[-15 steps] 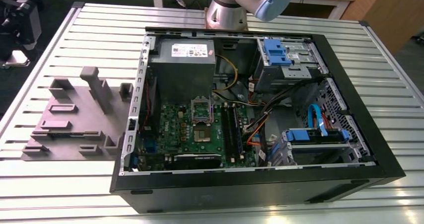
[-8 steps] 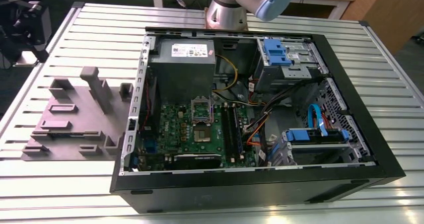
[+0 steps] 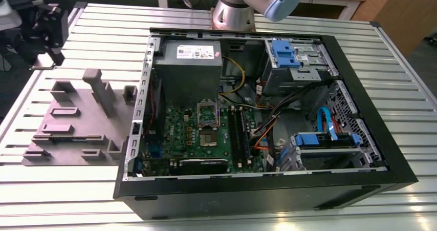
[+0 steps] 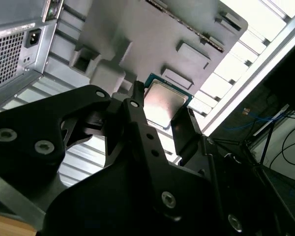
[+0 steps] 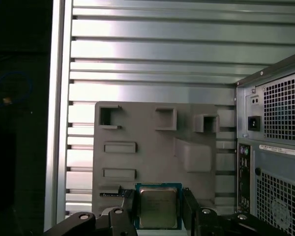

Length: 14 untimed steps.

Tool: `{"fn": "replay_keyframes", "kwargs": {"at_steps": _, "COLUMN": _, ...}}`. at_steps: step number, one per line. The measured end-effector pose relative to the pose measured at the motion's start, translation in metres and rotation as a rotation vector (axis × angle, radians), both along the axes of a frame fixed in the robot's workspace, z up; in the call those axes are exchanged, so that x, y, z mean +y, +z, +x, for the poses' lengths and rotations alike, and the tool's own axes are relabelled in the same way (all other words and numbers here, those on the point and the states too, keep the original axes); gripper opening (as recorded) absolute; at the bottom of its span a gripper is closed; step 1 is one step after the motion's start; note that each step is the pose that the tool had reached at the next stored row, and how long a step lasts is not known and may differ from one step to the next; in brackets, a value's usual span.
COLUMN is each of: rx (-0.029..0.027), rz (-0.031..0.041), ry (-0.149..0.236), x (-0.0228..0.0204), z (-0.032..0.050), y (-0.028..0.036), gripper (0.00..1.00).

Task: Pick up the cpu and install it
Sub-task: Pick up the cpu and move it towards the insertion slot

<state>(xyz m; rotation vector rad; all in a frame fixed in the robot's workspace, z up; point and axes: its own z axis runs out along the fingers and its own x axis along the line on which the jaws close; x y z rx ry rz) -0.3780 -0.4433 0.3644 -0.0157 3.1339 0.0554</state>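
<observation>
Silvery and green-edged, the cpu (image 5: 158,206) sits pinched in the gripper (image 5: 158,210), whose two black fingers (image 5: 129,209) press against its opposite edges. In both wrist views the chip is held clear of the grey tray (image 5: 152,147), which lies flat on the slatted aluminium counter (image 5: 152,49) behind it. In the second wrist view the cpu (image 4: 164,102) shows its pale metal lid, with one of the fingers (image 4: 137,105) against one edge and the other against the opposite edge, and the gripper (image 4: 162,115) closed on it.

The tray (image 4: 152,34) carries several raised blocks and low rectangular pads, and none of them touches the chip. Just beside the tray stands the open computer case (image 5: 275,147), its perforated rear panel and power inlet turned toward the first wrist view.

In the exterior view the case (image 3: 273,190) lies on its side on the counter (image 3: 102,21), with the tray (image 3: 75,123) touching or almost touching it on the exterior view's left. Inside the case, the green motherboard (image 3: 204,133) lies flat below the grey power supply (image 3: 186,69). The metal socket frame (image 3: 206,113) is near the board's middle. Blue drive brackets (image 3: 283,54) sit toward the exterior view's right. The arm's silver base (image 3: 236,11) stands on the counter behind the case.
</observation>
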Motion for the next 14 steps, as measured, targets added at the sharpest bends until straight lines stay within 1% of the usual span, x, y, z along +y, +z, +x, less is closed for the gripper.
{"fn": "replay_keyframes", "kwargs": {"at_steps": 5, "rx": 0.0, "rz": 0.0, "ry": -0.001, "x": 0.0001, "z": 0.015, "y": -0.0016, "gripper": 0.47}}
{"fn": "replay_keyframes", "kwargs": {"at_steps": 12, "rx": 0.0, "rz": 0.0, "ry": -0.002, "x": 0.0002, "z": 0.041, "y": -0.0038, "gripper": 0.47}}
{"fn": "replay_keyframes", "kwargs": {"at_steps": 14, "rx": 0.0, "rz": 0.0, "ry": -0.003, "x": 0.0002, "z": 0.0469, "y": -0.004, "gripper": 0.47}}
